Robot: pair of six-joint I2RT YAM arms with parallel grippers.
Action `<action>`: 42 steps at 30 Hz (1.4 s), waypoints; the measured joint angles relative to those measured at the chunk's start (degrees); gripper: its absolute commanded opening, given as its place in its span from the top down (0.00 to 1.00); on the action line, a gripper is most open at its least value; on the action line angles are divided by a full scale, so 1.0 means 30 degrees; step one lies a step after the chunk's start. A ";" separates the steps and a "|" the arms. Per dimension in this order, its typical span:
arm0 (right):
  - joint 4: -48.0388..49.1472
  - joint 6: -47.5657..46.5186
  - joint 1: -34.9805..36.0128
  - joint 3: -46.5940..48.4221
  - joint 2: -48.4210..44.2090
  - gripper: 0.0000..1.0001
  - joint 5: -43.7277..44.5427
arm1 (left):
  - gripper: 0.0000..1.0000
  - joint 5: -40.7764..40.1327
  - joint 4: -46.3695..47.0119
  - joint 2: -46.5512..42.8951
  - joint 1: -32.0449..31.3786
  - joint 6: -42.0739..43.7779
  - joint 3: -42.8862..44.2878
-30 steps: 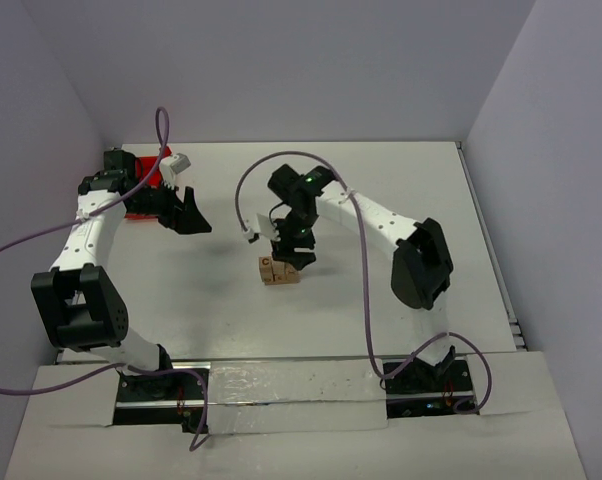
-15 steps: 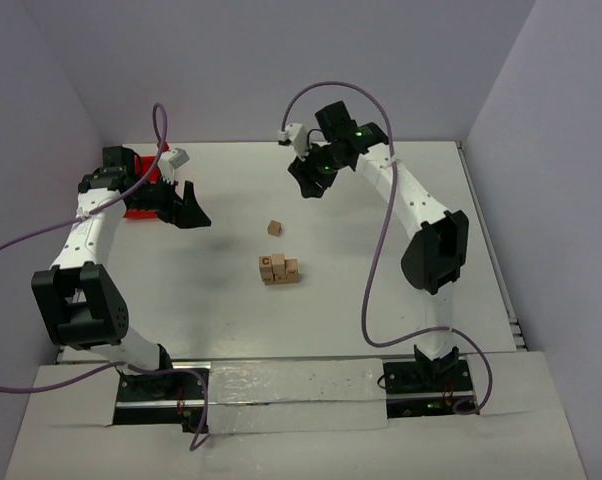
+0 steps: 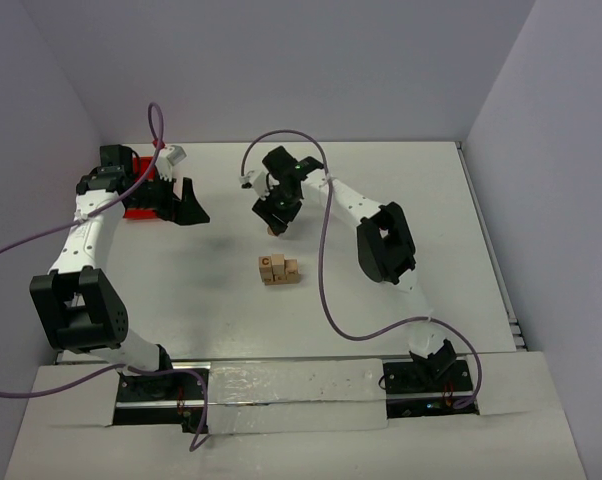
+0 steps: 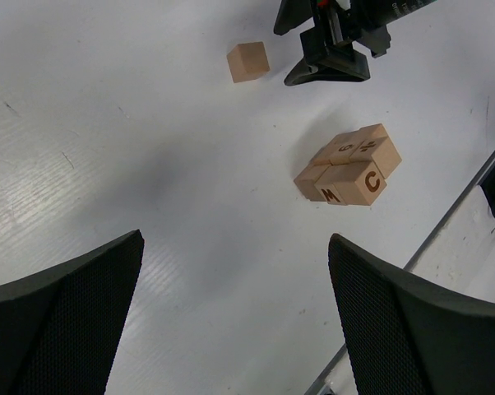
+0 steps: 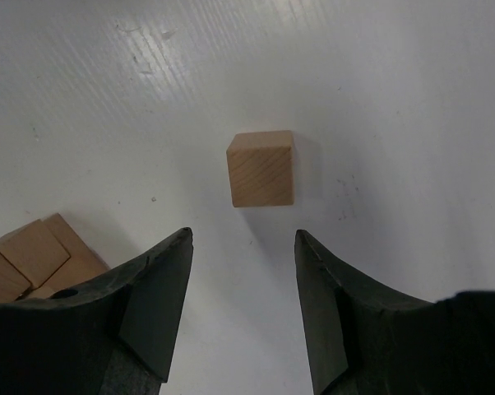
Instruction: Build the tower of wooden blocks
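A packed group of several tan lettered wooden cubes (image 3: 279, 270) stands mid-table, also seen as a block cluster (image 4: 350, 164) in the left wrist view and as a corner of cubes (image 5: 34, 259) in the right wrist view. One plain loose cube (image 5: 262, 167) lies apart behind it, visible as the single cube (image 4: 248, 62) and the same cube (image 3: 277, 232). My right gripper (image 5: 243, 233) hovers open just short of it, nothing between its fingers; from above the right gripper (image 3: 278, 220) partly covers it. My left gripper (image 4: 235, 239) is wide open and empty, the left gripper (image 3: 186, 205) at the back left.
A red plastic bin (image 3: 138, 211) sits at the back left behind the left arm. The right arm (image 3: 381, 240) arches across the table's right half, its purple cable looping over it. Grey walls close in the back and both sides.
The right arm left the block group, swung to the back, then came down over the loose cube lying behind the group. Its jaws narrowed somewhat. The left arm barely moved.
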 measured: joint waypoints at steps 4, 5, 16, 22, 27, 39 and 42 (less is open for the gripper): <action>0.0328 0.0022 0.0001 0.0000 0.0023 0.39 0.0398 | 0.01 0.0000 0.0029 -0.0008 0.0000 -0.0247 0.0000; 0.0416 0.0016 0.0001 0.0000 0.0029 0.39 0.0477 | 0.01 0.0000 0.0036 -0.0008 0.0000 -0.0262 0.0000; 0.1005 -0.0204 0.0054 0.0284 0.0953 0.38 0.0865 | 0.01 0.0000 0.0037 -0.0008 0.0000 -0.0300 0.0000; 0.1110 -0.0492 0.0114 0.0284 0.1317 0.38 0.0855 | 0.01 0.0000 0.0029 -0.0008 0.0000 -0.0286 0.0000; 0.1393 -0.0695 0.0237 0.0284 0.1347 0.46 0.0829 | 0.01 0.0000 0.0029 -0.0008 0.0000 -0.0281 -0.0007; 0.2226 -0.2309 0.0423 -0.0307 0.1116 0.83 0.0315 | 0.01 -0.0006 0.0022 -0.0008 0.0000 -0.0235 -0.0007; 0.2230 -0.2838 0.0228 -0.1033 0.0674 0.89 -0.0067 | 0.01 0.0000 0.0022 -0.0008 0.0000 -0.0235 -0.0007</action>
